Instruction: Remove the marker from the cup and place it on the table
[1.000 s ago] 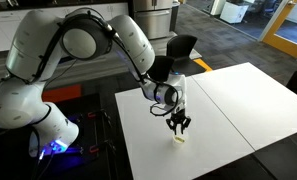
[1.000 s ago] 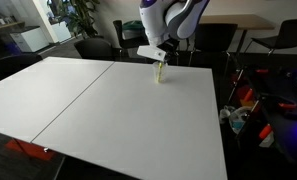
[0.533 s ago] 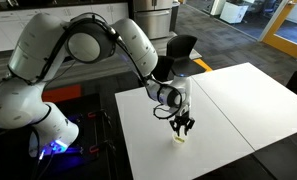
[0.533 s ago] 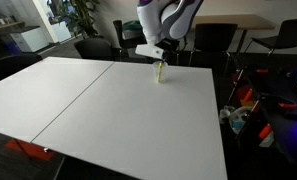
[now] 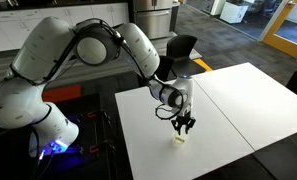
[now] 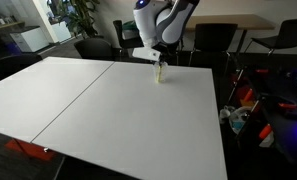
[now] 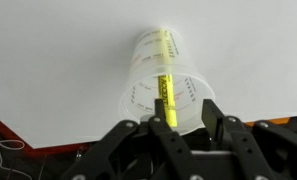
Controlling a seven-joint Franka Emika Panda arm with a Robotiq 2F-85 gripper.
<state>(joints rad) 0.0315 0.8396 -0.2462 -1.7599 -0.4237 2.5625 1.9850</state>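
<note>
The small translucent cup [image 7: 148, 70] stands upright on the white table [image 5: 233, 105] near its edge. It also shows in both exterior views [image 5: 181, 139] [image 6: 160, 75]. The thin yellow marker [image 7: 165, 62] stands in it and sticks out of its mouth. My gripper [image 7: 174, 118] hangs straight above the cup with its fingers open on either side of the marker's top end. The marker lies close against one finger. In both exterior views the gripper [image 5: 185, 126] [image 6: 158, 62] is just above the cup.
The table [image 6: 108, 110] has a thin seam between its two panels. Black office chairs [image 5: 182, 47] stand behind the table. Cables and coloured gear [image 6: 250, 112] lie on the floor past the table's edge by the robot base.
The arm has shifted a little and the gripper has moved slightly sideways over the cup. The cup and marker have not moved.
</note>
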